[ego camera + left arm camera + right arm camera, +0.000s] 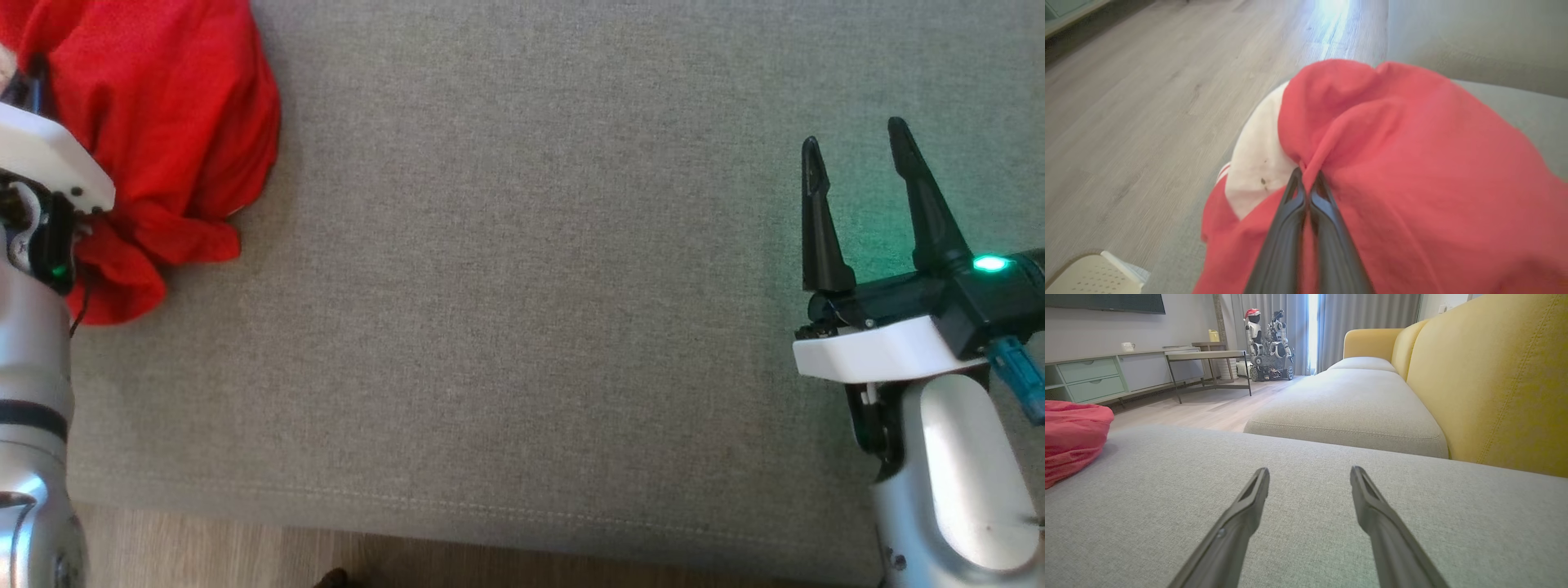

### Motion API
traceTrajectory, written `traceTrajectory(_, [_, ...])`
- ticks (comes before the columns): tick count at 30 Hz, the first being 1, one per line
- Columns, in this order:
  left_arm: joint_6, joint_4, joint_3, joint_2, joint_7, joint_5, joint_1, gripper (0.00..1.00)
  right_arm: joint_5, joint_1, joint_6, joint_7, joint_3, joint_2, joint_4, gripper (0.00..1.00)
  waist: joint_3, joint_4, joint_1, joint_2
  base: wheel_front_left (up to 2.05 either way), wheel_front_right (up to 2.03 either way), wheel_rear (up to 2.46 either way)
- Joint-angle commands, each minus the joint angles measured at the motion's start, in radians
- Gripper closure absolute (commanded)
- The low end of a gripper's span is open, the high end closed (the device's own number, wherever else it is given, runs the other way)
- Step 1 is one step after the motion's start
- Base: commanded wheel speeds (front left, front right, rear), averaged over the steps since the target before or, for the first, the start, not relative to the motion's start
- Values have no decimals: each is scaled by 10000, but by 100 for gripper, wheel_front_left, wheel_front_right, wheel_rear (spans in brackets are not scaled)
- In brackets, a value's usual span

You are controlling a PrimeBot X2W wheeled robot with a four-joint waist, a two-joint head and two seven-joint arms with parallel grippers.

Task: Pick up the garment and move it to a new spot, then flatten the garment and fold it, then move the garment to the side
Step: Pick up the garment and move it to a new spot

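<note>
The left gripper [1306, 176] with two long dark fingers is pinched tight on the crumpled red cloth garment [1412, 163], which sits at the far left corner of the grey fabric cushion [522, 286]. The right gripper [854, 135] points forward, fingers spread apart, near the right edge.

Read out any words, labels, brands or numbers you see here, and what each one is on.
None can be read.
The red garment has a white panel with small dark marks, too blurred to tell whether they are print.
</note>
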Motion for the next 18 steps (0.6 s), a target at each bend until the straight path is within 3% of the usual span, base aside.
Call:
traceTrajectory(1, [-8, -228, 170, 696, -330, -118, -427, 100, 91, -192, 39, -112, 235, -14, -230, 0, -108, 21, 0, 0, 0, 0, 0])
traceTrajectory(9, [-52, -1093, 322, 517, -1468, -621, -440, 100, 477, -143, 39, -360, 297, -14, 268, 0, -1039, 7, 0, 0, 0, 0, 0])
traceTrajectory(18, [-69, -3893, -163, 80, -1565, -971, 443, 100, 1055, 47, 39, -570, 309, -14, 772, 0, -2162, -125, 0, 0, 0, 0, 0])
